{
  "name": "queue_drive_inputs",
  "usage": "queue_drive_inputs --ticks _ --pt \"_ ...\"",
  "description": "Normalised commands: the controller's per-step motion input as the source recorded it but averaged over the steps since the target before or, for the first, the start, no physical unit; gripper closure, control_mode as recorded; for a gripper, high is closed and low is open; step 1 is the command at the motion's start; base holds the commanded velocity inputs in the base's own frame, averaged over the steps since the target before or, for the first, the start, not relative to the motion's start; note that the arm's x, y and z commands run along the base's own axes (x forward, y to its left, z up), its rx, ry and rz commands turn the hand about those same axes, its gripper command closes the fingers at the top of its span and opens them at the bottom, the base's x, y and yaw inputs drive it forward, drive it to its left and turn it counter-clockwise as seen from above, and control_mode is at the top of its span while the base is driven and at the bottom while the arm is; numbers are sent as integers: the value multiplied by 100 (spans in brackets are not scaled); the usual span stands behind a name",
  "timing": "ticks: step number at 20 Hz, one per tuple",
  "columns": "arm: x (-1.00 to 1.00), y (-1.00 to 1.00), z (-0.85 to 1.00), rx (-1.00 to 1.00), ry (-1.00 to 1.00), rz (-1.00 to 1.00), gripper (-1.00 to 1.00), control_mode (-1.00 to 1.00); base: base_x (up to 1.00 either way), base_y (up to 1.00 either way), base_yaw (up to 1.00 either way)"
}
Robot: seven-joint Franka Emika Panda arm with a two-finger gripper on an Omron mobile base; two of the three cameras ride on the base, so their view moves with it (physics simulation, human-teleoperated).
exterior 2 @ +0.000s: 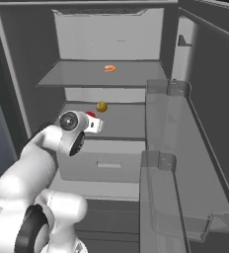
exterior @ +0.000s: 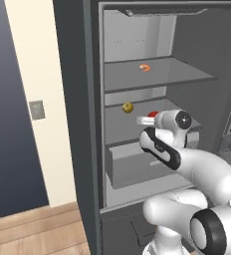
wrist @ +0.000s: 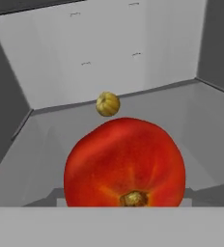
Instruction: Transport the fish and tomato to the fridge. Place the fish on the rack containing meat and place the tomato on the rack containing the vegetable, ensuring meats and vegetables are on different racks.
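Over the fridge [exterior: 92,124] middle shelf, near the vegetable [wrist: 107,104], the tomato [wrist: 125,161] sits close before the hand; fingers' state cannot be told; likely smooth, round, bruisable, best gripped across its widest girth.

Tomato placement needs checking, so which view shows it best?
The hand view: the tomato looms large, stem end toward the camera. Both base views show just a red sliver behind the arm's wrist.
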Motion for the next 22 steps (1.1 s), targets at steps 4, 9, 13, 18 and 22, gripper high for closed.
queue_drive_inputs --ticks 4,9,13,18,22 --pt "79 -4 -17 0 20 0 100 -100 0 0 0" --pt "57 -6 -26 0 5 0 100 -100 0 0 0" --pt "38 -9 -39 0 0 0 100 -100 0 0 0" --pt "58 -6 -38 0 0 0 100 -100 0 0 0" --pt "62 -4 -33 0 4 0 100 -100 0 0 0"
